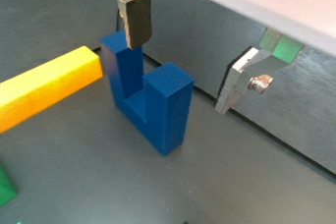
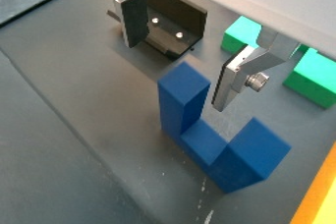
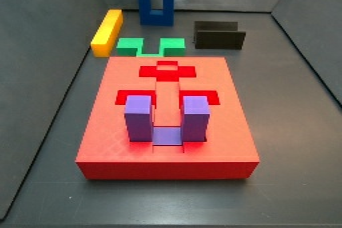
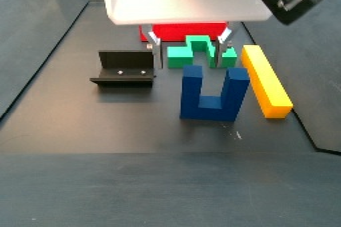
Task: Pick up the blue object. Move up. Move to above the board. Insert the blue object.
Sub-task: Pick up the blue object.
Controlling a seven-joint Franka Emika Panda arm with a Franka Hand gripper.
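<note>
The blue object (image 1: pixel 151 95) is a dark blue U-shaped block standing on the dark floor with its two prongs up, seen in both wrist views (image 2: pixel 217 135) and both side views (image 3: pixel 156 10) (image 4: pixel 213 102). My gripper (image 1: pixel 188 49) (image 2: pixel 188 46) hangs open just above it, and nothing sits between the fingers (image 1: pixel 136 20). One finger is close over a prong and the other finger (image 2: pixel 241 76) stands off to the side. The red board (image 3: pixel 107 132) lies apart from it, with a purple U-shaped block (image 3: pixel 160 117) set in its top.
A yellow bar (image 4: pixel 266 80) (image 1: pixel 46 81) lies beside the blue block. The fixture (image 2: pixel 174 27) (image 4: pixel 123 70) stands on its other side. A green flat piece (image 3: pixel 150 45) lies between the blue block and the board. Grey walls enclose the floor.
</note>
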